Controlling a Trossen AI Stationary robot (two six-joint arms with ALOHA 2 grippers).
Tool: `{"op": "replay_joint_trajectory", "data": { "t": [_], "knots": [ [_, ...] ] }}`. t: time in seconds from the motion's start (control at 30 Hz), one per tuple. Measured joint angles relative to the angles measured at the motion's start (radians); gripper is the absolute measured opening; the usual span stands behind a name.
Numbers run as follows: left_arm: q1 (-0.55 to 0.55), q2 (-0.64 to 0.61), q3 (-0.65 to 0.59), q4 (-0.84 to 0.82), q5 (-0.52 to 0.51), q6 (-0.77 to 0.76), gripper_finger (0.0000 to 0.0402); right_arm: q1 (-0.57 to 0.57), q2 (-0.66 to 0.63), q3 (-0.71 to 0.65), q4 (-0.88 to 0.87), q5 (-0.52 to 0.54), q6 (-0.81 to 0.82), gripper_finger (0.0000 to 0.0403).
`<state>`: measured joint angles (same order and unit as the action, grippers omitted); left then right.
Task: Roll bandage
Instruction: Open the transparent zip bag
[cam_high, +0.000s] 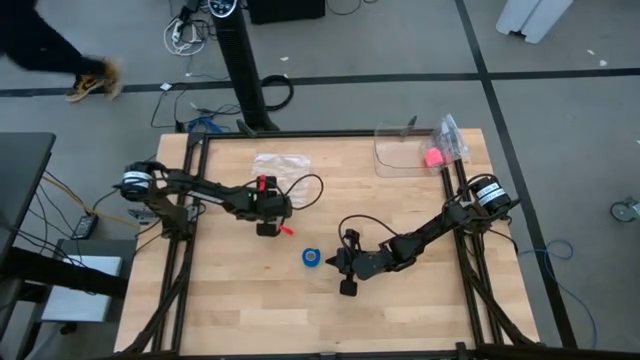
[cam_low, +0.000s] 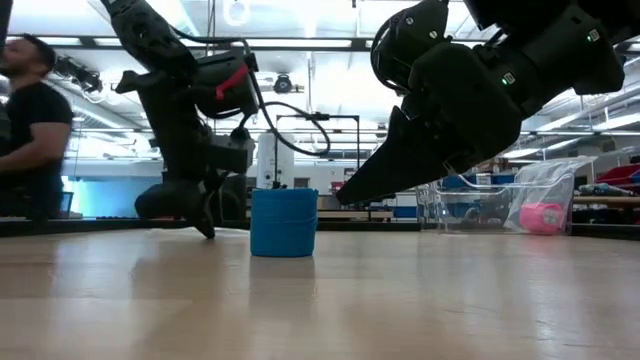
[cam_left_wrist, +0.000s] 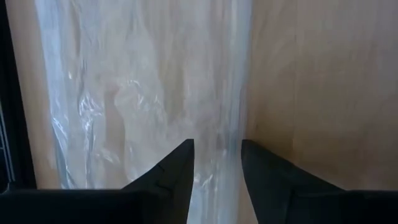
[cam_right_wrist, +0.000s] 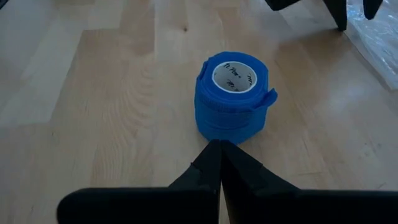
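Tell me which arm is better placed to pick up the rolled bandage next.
Right, probably. The right gripper sits just beside the bandage, aimed at it, fingers shut. The left gripper is farther off, over a clear plastic bag.

We find the bandage (cam_high: 311, 258) standing on end as a coil near the middle of the table (cam_high: 420, 320), with the right gripper (cam_high: 345, 270) just beside it on its right and the left gripper (cam_high: 268, 229) up and to its left, well apart from it. Beyond the left gripper, toward the far edge, a plastic bag (cam_high: 279, 165) lies flat on the table. At the far right corner we see a clear container (cam_high: 396, 152), and just right of it a second bag (cam_high: 448, 140) with a pink roll (cam_high: 433, 156) in it.
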<state>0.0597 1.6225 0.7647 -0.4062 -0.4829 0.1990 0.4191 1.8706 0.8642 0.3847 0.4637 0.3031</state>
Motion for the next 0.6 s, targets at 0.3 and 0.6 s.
{"op": "replay_joint_trajectory", "data": {
  "t": [0.3,0.6],
  "knots": [
    [0.012,0.002,0.0,0.006,0.009,0.029,0.0126,0.0,0.0,0.0,0.001,0.0,0.0,0.0011],
    [0.012,0.003,0.001,-0.002,0.025,0.034,0.0078,0.001,0.0,0.0,0.001,-0.008,0.001,0.0011]
  ]
}}
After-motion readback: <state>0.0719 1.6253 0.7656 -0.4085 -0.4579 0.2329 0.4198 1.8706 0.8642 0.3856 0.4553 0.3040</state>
